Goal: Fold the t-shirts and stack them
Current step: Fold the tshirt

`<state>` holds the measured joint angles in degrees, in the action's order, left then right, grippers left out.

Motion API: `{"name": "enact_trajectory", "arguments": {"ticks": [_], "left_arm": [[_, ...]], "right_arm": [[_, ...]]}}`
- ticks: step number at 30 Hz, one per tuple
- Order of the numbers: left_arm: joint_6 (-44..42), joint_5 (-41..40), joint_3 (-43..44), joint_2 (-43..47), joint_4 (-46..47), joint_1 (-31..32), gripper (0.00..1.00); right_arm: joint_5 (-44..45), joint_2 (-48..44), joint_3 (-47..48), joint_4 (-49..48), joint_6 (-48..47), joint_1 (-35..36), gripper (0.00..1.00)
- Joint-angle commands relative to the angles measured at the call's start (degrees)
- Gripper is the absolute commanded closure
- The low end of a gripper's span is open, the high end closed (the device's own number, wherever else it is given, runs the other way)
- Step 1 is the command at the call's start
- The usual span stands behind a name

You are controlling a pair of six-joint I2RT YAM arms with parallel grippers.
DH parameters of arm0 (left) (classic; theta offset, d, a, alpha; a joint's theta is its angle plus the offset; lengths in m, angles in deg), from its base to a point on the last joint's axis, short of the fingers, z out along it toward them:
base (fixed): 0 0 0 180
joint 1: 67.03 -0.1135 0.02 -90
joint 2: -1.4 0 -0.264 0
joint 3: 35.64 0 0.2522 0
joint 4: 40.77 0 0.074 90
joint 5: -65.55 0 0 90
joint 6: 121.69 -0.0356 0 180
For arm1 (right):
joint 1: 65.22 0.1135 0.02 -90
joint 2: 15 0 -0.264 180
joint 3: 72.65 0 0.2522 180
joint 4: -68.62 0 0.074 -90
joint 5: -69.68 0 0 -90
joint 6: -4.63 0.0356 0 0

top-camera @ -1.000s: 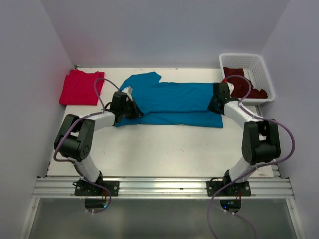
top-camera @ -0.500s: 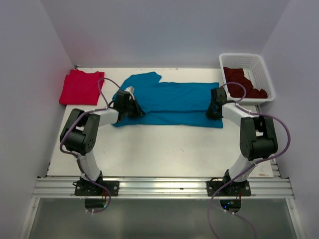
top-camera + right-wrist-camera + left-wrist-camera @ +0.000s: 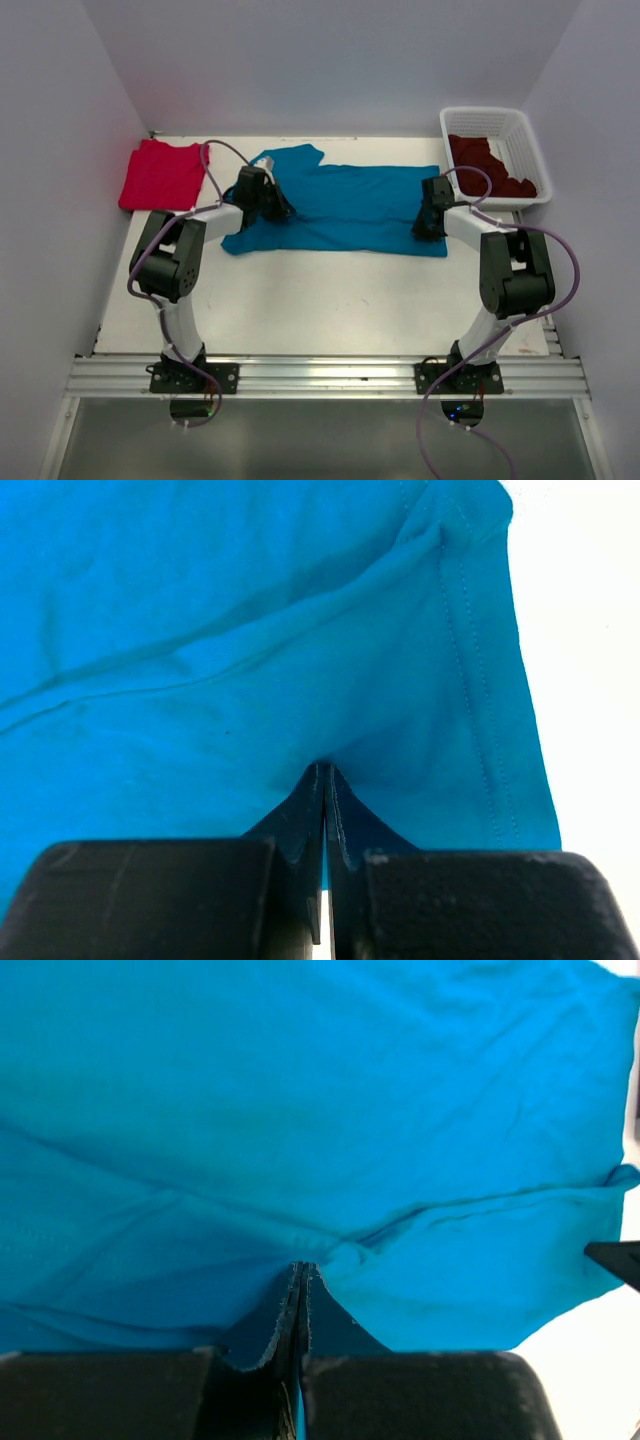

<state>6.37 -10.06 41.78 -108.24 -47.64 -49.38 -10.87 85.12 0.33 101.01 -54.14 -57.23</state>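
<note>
Where the top view looks down on the desk (image 3: 320, 290), three lots of shirts show. One teal t-shirt (image 3: 350, 205) lies spread across the far middle, and one red t-shirt (image 3: 160, 175) sits folded at the far left corner. A heap of maroon t-shirts (image 3: 485, 165), too bunched to count, fills the one white basket (image 3: 482, 112) at far right. Two arms reach in, with the left jaws at the teal shirt's left end and the right jaws at its right end. From the left wrist, the jaws are pressed together, empty, above the teal cloth. From the right wrist, those jaws are likewise shut and empty, their tips resting on the teal cloth beside the stitched hem.
</note>
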Motion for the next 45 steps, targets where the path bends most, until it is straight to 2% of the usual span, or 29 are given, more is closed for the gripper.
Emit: {"name": "enact_trajectory", "arguments": {"ticks": [1,5,9,11,12,13,14,17,21,22,25,26,29,37,45], "left_arm": [[-3.2,-1.9,6.5,-0.4,-1.8,-0.2,1.0],[-4.7,-2.1,12.1,-4.9,-3.1,-1.2,1.0],[-6.1,0.4,23.7,-10.8,-9.2,-2.2,1.0],[-5.7,0.8,24.3,-9.8,-11.0,-2.3,1.0],[-5.9,0.7,23.6,-8.7,-11.0,-2.2,0.9],[-6.5,-0.8,21.4,-5.7,-11.8,-1.7,0.71],[-6.9,-2.0,20.1,-4.3,-13.0,-1.4,0.44],[-9.1,-6.4,15.7,0.4,-18.8,-0.6,0.3],[-11.3,-9.2,8.9,4.3,-22.6,-0.7,0.29],[-11.5,-9.2,8.0,5.1,-23.1,-0.6,0.32],[-11.8,-7.5,4.5,6.1,-21.7,-0.6,0.49],[-11.7,-6.9,3.7,6.4,-21.0,-0.5,0.58],[-11.5,-5.3,2.0,5.7,-19.6,-0.4,0.64],[-10.1,-2.9,2.2,1.3,-17.4,-0.3,0.68],[-7.7,-4.2,0.2,3.2,-13.7,-0.3,0.75]], "right_arm": [[0.1,0.1,1.5,-0.6,-0.5,0.3,1.0],[0.5,-0.4,1.4,-0.6,-0.6,0.3,1.0],[0.7,-0.6,1.2,-0.4,-0.9,0.3,1.0],[1.2,-1.0,1.2,-0.2,-1.1,0.4,1.0],[1.4,-1.1,1.0,-0.2,-1.1,0.3,1.0],[1.4,-1.1,0.9,-0.2,-1.1,0.4,1.0],[1.5,-1.2,1.0,-0.2,-1.1,0.3,1.0],[1.4,-1.2,1.0,-0.3,-1.1,0.3,1.0],[1.1,-0.1,1.2,-0.5,-1.0,0.3,1.0],[1.1,0.2,1.2,-0.5,-0.9,0.3,1.0],[1.1,0.5,1.1,-0.6,-0.6,0.3,1.0],[1.1,0.5,1.0,-0.7,-0.7,0.3,1.0],[1.2,0.2,0.7,-0.7,-0.6,0.3,1.0],[1.8,-0.7,0.6,-0.4,-0.9,0.3,1.0],[1.6,-0.4,0.8,-0.4,-1.1,0.3,1.0]]}}
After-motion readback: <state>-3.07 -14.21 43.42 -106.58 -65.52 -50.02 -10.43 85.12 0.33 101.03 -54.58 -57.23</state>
